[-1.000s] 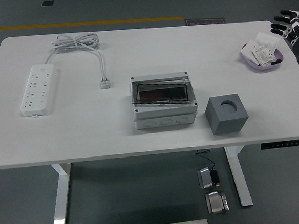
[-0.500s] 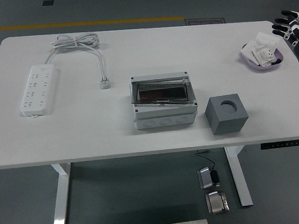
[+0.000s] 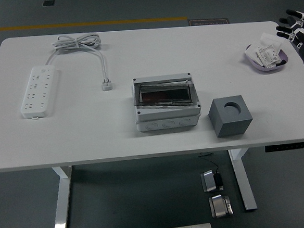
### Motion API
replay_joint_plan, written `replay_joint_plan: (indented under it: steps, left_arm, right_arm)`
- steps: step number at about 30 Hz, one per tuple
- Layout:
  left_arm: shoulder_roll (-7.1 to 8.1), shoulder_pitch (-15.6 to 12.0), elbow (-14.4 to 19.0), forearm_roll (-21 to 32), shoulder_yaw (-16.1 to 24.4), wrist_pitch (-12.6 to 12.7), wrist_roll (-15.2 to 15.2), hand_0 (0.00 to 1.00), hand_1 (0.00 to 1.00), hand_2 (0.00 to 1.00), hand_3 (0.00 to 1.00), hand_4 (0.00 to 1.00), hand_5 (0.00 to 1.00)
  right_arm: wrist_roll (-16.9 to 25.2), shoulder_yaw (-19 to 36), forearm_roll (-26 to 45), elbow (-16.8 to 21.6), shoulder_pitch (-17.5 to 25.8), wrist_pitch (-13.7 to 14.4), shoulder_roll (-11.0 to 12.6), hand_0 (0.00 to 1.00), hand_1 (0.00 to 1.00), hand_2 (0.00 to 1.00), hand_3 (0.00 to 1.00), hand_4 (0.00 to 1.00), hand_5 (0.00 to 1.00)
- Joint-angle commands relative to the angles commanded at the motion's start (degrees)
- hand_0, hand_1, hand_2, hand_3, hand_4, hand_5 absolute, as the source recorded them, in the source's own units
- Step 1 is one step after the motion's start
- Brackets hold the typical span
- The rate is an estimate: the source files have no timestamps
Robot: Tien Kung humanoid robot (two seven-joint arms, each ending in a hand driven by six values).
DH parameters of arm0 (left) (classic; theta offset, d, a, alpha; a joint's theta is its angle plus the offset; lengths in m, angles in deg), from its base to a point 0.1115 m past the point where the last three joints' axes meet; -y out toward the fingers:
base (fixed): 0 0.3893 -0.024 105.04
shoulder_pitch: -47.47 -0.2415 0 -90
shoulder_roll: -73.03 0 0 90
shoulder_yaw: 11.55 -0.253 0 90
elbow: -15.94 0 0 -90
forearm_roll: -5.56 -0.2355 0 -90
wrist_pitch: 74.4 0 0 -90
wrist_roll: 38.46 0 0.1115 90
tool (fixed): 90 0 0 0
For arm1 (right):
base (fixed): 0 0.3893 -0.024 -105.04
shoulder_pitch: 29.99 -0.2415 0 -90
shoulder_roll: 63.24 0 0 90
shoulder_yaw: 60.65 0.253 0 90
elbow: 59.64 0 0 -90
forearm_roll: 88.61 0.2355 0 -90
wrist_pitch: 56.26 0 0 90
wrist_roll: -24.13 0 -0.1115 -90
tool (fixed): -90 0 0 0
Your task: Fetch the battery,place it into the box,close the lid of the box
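The grey-white box (image 3: 167, 118) stands at the table's middle, with its dark see-through lid (image 3: 163, 94) lying over the opening at a slight slant. To its right sits a grey cube (image 3: 230, 116) with a round hole in its top. I see no battery that I can make out. My right hand (image 3: 293, 23), black with white knuckles, hangs at the far right edge just beyond a purple tray (image 3: 258, 63). Its fingers are spread and hold nothing. The left arm is out of the picture.
The purple tray holds white packets (image 3: 269, 54). A white power strip (image 3: 39, 91) lies at the left, with its coiled cable (image 3: 79, 43) and plug (image 3: 107, 85) behind and beside it. Bare table (image 3: 91, 134) spreads in front of the strip.
My right hand has drifted very slightly toward the right edge. Nothing on the table has moved.
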Motion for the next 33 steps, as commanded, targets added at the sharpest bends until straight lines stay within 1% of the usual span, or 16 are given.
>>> replay_joint_plan:
  steps: [1,6,7,12,13,33]
  left_arm:
    - [-0.01,0.0,0.0,-0.1,0.1,0.0,0.0,0.650,0.688,0.659,0.681,0.749,0.165]
    - [-0.04,0.0,0.0,-0.3,0.3,0.0,0.1,0.650,0.688,0.659,0.681,0.749,0.165]
    - [-0.04,0.0,0.0,-0.3,0.3,0.0,0.1,0.650,0.688,0.660,0.681,0.748,0.165]
    - [0.00,-0.1,0.0,-0.5,0.5,0.0,0.1,0.650,0.688,0.660,0.681,0.748,0.165]
    - [-0.01,-0.1,0.0,-0.5,0.5,0.0,0.1,0.650,0.688,0.659,0.681,0.748,0.164]
    - [-0.04,0.0,0.0,-0.6,0.6,0.0,0.0,0.650,0.688,0.659,0.682,0.748,0.162]
  right_arm:
    - [0.0,0.0,0.0,0.0,0.0,0.0,0.0,0.812,0.761,0.794,0.852,0.961,0.543]
    - [-0.2,0.2,-0.2,-0.1,0.0,-0.1,0.1,0.812,0.761,0.794,0.852,0.961,0.543]
    - [-0.2,0.3,-0.2,-0.1,0.0,-0.1,0.1,0.827,0.777,0.823,0.881,0.965,0.538]
    - [-0.4,0.3,-0.5,-0.1,0.0,-0.2,0.1,0.827,0.777,0.823,0.881,0.965,0.538]
    - [-0.4,0.3,-0.5,-0.1,0.0,-0.2,0.1,0.828,0.780,0.828,0.897,0.969,0.540]
    - [-1.0,0.7,-1.6,-0.3,-0.2,-0.3,0.5,0.837,0.791,0.834,0.902,0.978,0.559]
